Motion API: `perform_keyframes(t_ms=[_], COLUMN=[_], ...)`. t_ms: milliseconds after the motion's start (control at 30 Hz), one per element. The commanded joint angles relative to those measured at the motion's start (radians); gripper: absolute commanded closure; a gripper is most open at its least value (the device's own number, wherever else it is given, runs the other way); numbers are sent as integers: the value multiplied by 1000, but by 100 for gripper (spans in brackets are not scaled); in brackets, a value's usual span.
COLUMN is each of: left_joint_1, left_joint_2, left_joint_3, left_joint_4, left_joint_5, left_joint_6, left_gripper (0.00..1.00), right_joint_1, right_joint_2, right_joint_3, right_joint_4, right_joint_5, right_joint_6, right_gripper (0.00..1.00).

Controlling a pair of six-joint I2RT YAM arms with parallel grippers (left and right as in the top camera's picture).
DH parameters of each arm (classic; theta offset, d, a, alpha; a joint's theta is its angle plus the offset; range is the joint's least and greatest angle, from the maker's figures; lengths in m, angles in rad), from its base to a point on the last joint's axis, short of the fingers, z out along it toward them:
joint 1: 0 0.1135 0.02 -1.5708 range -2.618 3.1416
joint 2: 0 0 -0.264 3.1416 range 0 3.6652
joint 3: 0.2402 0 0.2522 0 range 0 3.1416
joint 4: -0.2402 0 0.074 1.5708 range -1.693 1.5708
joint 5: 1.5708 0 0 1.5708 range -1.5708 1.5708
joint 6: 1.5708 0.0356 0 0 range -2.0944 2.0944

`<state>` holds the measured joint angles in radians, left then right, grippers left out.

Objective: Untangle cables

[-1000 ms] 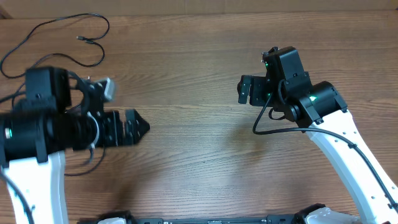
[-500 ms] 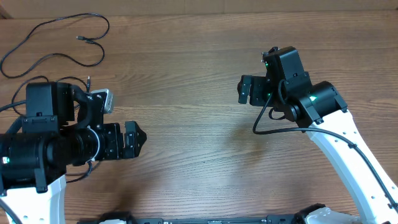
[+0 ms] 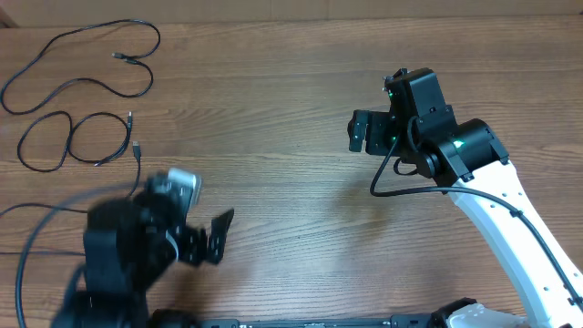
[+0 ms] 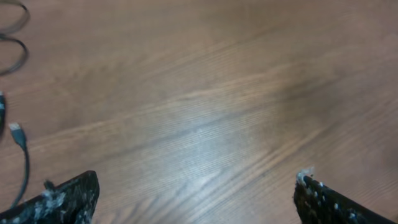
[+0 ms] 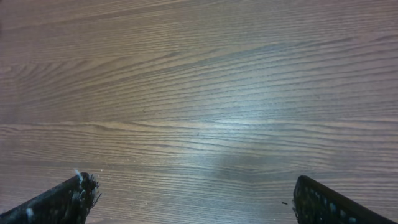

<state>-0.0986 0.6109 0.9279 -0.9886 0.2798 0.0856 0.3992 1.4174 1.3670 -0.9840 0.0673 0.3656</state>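
Observation:
Three thin black cables lie apart at the table's far left. A long cable (image 3: 86, 55) snakes along the back left. A shorter cable (image 3: 73, 141) lies in loops just in front of it; its plug end shows in the left wrist view (image 4: 17, 134). My left gripper (image 3: 219, 237) is open and empty, low at the front left, to the right of the cables and blurred. In its wrist view the jaws (image 4: 196, 199) frame bare wood. My right gripper (image 3: 363, 133) is open and empty at the right, over bare wood (image 5: 196, 199).
The wooden table (image 3: 273, 100) runs across the whole view. My right arm's own black lead (image 3: 401, 187) hangs by its wrist. My left arm's lead (image 3: 36, 223) arcs over the front left.
My left arm has pulled back toward the front edge and swung a little right, uncovering the shorter looped cable. The right arm has not moved.

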Motion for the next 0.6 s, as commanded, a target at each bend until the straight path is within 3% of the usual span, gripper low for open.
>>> perform_keyframes(t_ms=[0,167,367,567], left_joint_1=[-6,-6,14,68], left_joint_2=[-191,-308,-408,-494], left_joint_3=[-104,-238,-505,-664], left_joint_4=[39,138,525,733], left_joint_5=[-56,-114,-115,-115], left_joint_6=[25,11,11,-2], left_gripper=[1,0,0,1], right_joint_1=[-2,-2,-2,-2], right_joint_2=[-1,-1,-1,-1], right_joint_3=[12,12,12,12], right_joint_4=[5,5,5,5], right_joint_5=[14,14,14,14], right_joint_6=[1,1,1,1], right_gripper=[0,0,0,0])
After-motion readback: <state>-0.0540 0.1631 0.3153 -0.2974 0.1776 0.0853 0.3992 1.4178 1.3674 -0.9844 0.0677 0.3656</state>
